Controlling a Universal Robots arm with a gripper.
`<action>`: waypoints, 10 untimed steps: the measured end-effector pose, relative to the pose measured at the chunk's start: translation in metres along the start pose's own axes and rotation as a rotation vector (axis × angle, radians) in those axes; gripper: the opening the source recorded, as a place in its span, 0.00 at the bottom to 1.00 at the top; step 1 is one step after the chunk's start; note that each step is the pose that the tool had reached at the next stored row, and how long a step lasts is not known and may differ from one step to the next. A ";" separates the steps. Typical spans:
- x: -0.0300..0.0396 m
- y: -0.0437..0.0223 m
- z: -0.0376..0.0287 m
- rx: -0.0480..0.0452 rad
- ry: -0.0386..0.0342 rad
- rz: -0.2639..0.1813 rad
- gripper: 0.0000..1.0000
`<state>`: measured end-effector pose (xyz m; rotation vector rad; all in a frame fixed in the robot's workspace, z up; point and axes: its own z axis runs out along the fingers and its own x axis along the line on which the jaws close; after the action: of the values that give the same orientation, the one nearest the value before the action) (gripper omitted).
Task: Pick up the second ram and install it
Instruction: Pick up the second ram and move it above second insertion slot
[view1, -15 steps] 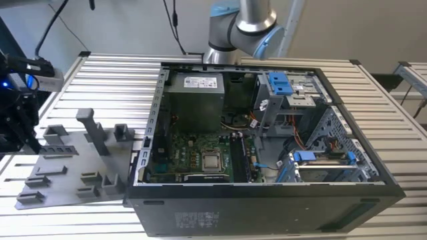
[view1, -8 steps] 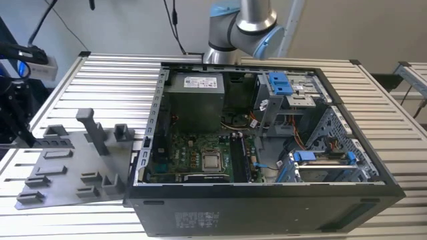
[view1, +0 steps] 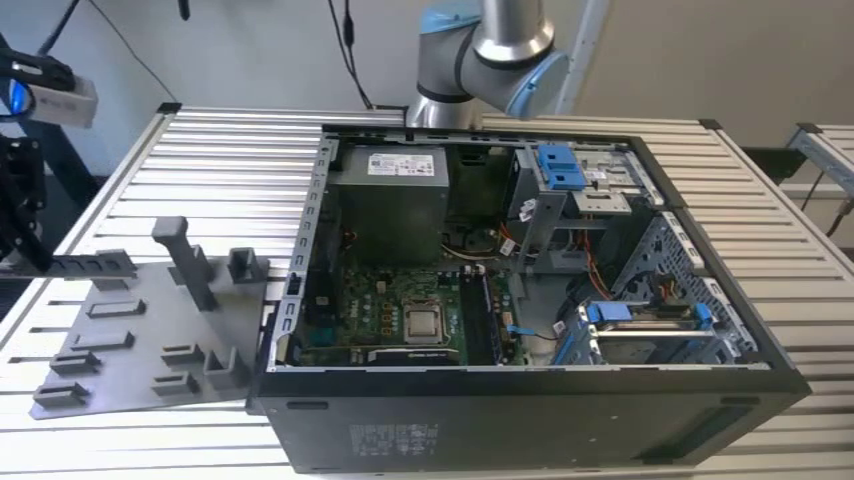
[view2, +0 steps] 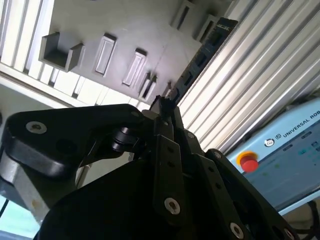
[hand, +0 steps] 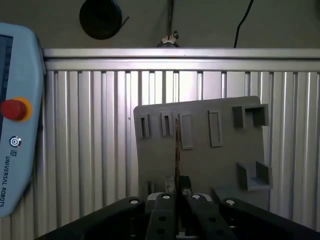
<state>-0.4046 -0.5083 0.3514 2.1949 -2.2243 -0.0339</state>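
The gripper (view2: 164, 104) hovered above the plate (hand: 215, 160), fingers clamped on 1 end of the level ram (view2: 202, 55).

I record a ribbed metal table (view1: 227, 150). On it lies a grey fixture plate (view1: 140, 330) with upright blocks and slots. Just beside it, toward the exterior view's right, sits an open computer case (view1: 534, 425). Inside I note a green motherboard (view1: 380, 305) bearing a square silver processor (view1: 424, 323), a grey power supply (view1: 387, 195) and blue drive brackets (view1: 561, 165). In both wrist views, a pale pendant (hand: 17, 150) with a red button (hand: 12, 109) sits beside the table's ribs.
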 end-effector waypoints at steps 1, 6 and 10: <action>0.0000 0.0001 -0.0046 0.0002 -0.0002 0.000 0.15; -0.0001 0.0008 -0.0275 0.0001 -0.0001 0.000 0.15; -0.0002 0.0011 -0.0436 0.0002 -0.0001 0.000 0.15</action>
<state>-0.4046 -0.5083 0.3950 2.1951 -2.2243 -0.0339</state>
